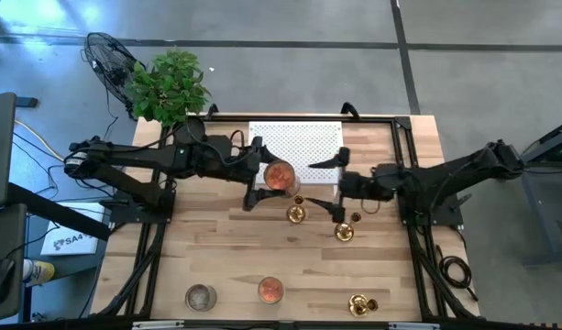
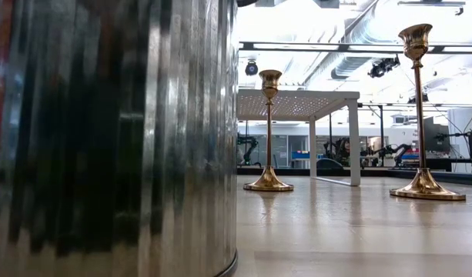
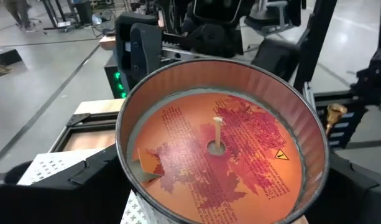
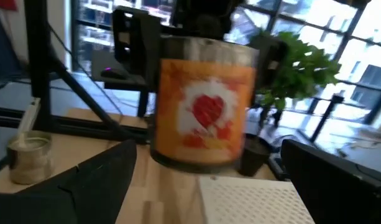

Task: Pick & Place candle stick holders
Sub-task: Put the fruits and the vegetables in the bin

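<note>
Left pincer (image 1: pixel 262 186) is clamped on an orange candle jar (image 1: pixel 280 176), held up in the air. Right pincer (image 1: pixel 335 187) hangs wide open, holding nothing. The brass candle stick holders (image 1: pixel 296 214) stand on the wooden surface (image 1: pixel 235 247), one near the front edge (image 1: pixel 360 303).

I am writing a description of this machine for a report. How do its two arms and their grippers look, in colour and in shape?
Both arms are dark, nearly black, built from slim jointed segments. The left gripper and the right gripper each end in two flat, tapering black fingers with angular edges. A black cable loops on the table near the right arm's base. No markings can be read on either arm.
</note>
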You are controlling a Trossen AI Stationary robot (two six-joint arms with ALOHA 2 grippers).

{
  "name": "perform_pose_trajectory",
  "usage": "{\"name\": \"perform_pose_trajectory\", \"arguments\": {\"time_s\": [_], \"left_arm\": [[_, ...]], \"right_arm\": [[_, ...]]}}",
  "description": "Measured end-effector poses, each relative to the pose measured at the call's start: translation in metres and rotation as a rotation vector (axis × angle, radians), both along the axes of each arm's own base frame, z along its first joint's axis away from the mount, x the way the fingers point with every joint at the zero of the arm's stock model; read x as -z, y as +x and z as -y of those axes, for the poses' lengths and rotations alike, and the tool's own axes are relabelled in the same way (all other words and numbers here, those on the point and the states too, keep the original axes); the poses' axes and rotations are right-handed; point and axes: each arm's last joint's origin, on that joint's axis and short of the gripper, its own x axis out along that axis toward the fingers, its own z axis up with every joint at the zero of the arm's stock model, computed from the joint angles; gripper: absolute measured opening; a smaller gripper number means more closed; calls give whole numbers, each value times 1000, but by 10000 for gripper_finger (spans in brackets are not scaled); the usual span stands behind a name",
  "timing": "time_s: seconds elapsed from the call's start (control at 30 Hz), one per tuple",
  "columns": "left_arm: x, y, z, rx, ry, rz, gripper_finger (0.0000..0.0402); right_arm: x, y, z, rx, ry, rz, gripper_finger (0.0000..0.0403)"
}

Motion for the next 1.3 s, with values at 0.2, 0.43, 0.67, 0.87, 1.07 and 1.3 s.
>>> {"name": "perform_pose_trajectory", "arguments": {"time_s": [0.2, 0.43, 0.67, 0.87, 1.07, 1.3], "left_arm": [[1, 0, 0, 6, 29, -5, 354], [1, 0, 1, 36, 25, -8, 354], [1, 0, 1, 35, 25, -7, 354], [2, 0, 1, 29, 27, -14, 354], [2, 0, 0, 18, 33, -17, 354], [2, 0, 0, -7, 28, -19, 382]], "right_arm": [[3, 25, -2, 1, -7, -56, 394], [-1, 52, 1, -13, 14, -58, 394], [3, 73, 11, -70, 23, -84, 394], [2, 76, 12, 10, -6, -88, 375], [2, 76, 12, 10, -5, -96, 352], [3, 75, 13, 13, -9, -103, 352]]}}
